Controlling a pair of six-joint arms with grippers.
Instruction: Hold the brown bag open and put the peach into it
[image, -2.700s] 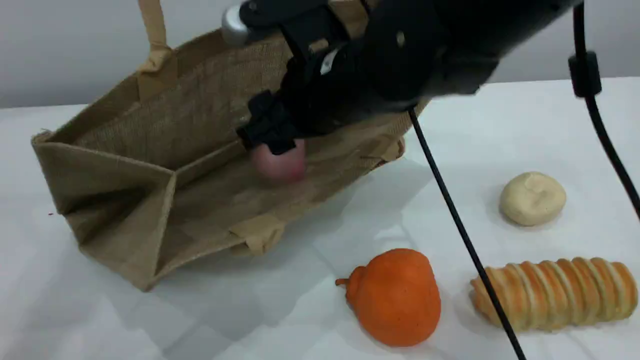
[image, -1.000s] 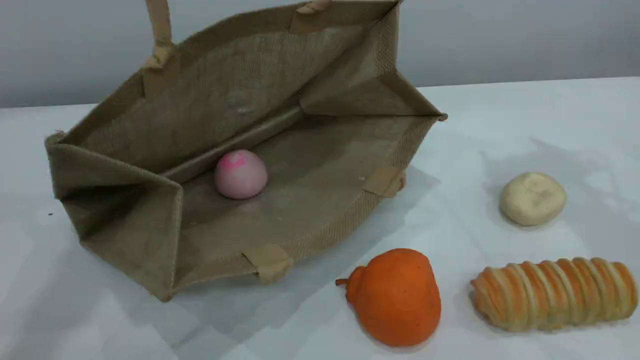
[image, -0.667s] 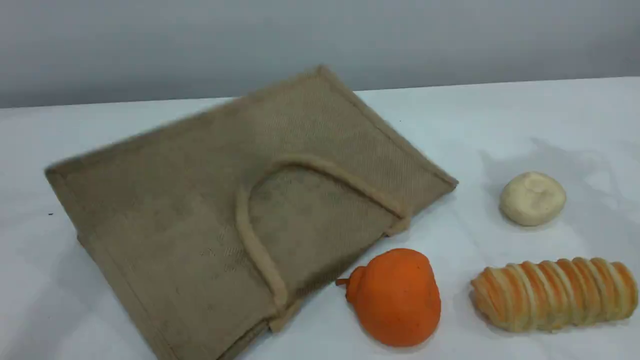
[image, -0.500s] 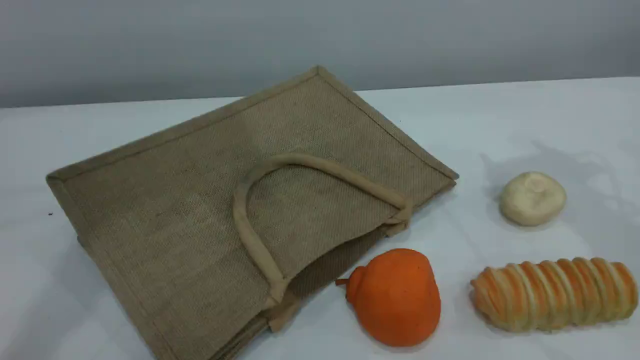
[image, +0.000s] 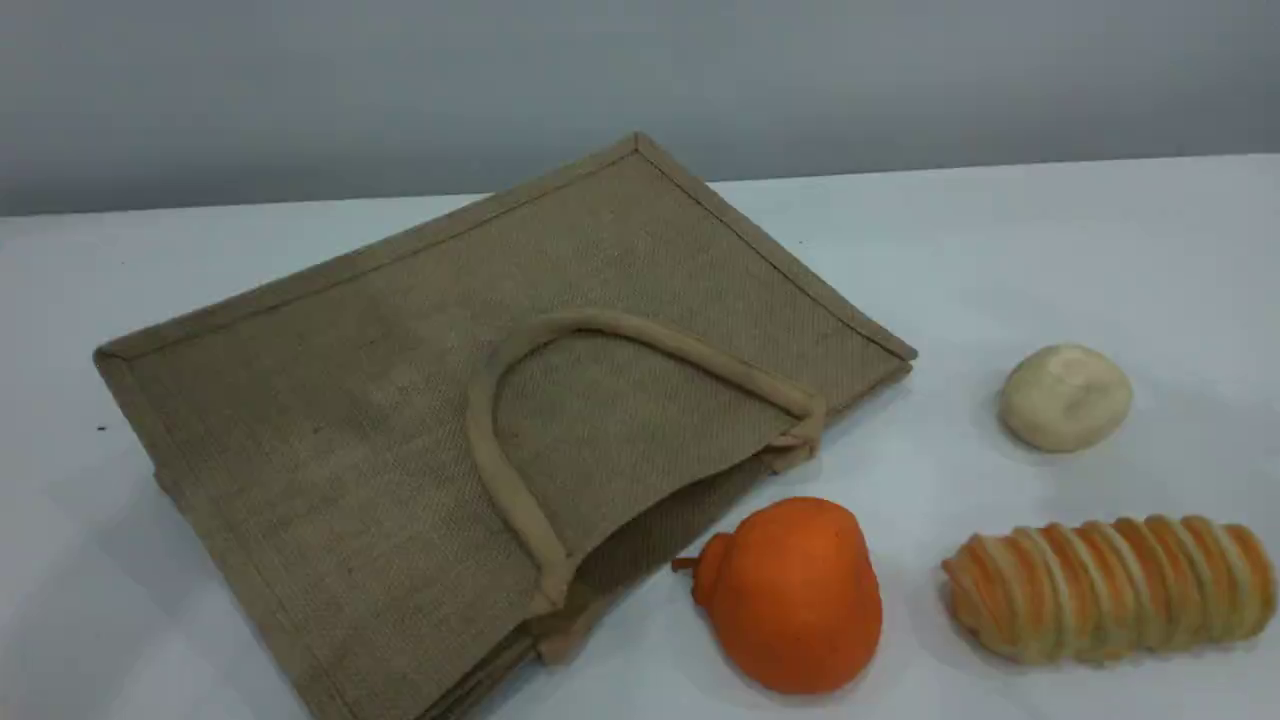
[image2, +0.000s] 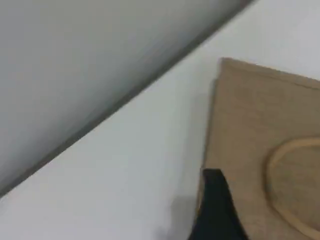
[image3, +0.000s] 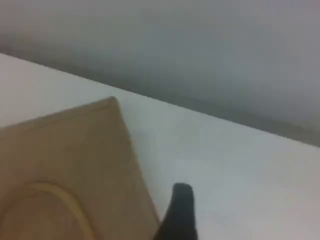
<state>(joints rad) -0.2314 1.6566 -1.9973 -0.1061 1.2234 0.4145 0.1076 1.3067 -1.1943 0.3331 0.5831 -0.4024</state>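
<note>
brown bag (image: 380, 400): lies flat on its side on the table (image: 1000, 250), left of centre in the scene view, its two panels folded together.
bag mouth: faces the near right; a narrow dark gap shows between the panels there.
handle (image: 484, 440): one beige loop lies flat on the upper panel; both its ends are sewn at the mouth edge.
peach: hidden in all three views; whether it is under the upper panel cannot be told.
orange fruit (image: 795, 600): sits just beside the bag's mouth, its stem nub pointing at the bag. Whether they touch cannot be told.
cream bun (image: 1065, 397): sits on the table to the right, well apart from the bag.
ribbed bread roll (image: 1110, 588): lies lengthwise at the near right, in front of the bun and beside the orange fruit, apart from both.
left gripper (image2: 217, 210): outside the scene view. Its own blurred camera shows one dark fingertip over the bag's hemmed edge, with bare table to the left. The width of the claw cannot be told.
right gripper (image3: 180, 210): also outside the scene view. Its camera shows one dark fingertip above bare table just beside the bag's edge. The claw stands wide, with nothing in it.
backdrop: a plain grey wall (image: 600, 80) runs behind the table.
</note>
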